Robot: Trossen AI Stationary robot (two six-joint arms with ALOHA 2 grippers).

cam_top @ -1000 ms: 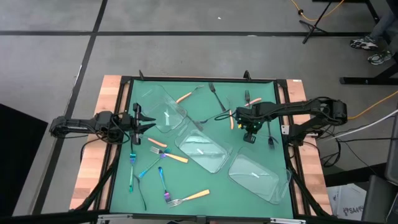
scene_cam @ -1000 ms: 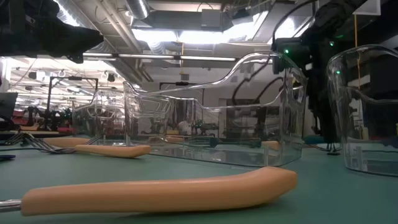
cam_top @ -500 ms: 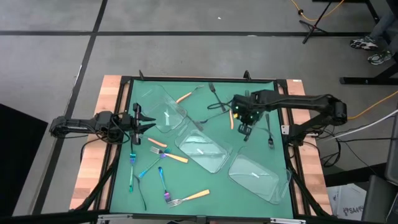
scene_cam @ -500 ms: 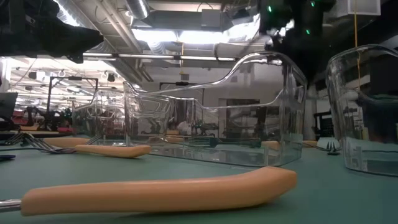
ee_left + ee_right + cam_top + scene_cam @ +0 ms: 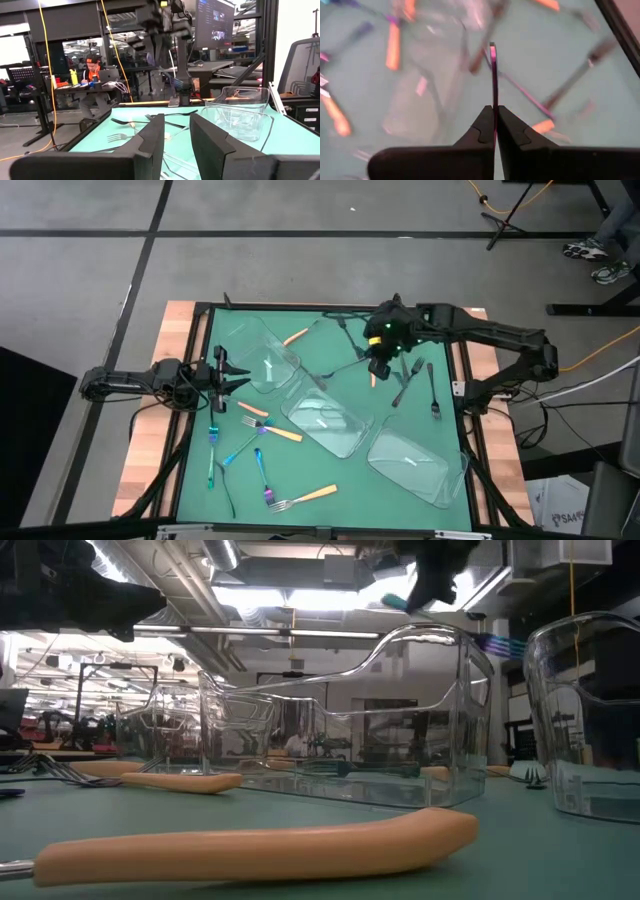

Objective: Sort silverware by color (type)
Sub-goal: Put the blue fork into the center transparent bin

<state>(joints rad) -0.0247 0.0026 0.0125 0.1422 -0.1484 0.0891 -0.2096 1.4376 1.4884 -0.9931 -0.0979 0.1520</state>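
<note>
One iridescent utensil (image 5: 493, 75) sits pinched between my right gripper's (image 5: 377, 366) clenched jaws, held up in the air near the far clear tray (image 5: 262, 355). I judge this the carry step: next I must bring it over the tray chosen for its colour and let go there. My left gripper (image 5: 228, 374), fingers parted and holding nothing, waits at that tray's other side. Compared with a second ago, my right arm has swung from the table's right part toward the far edge, lifting away.
</note>
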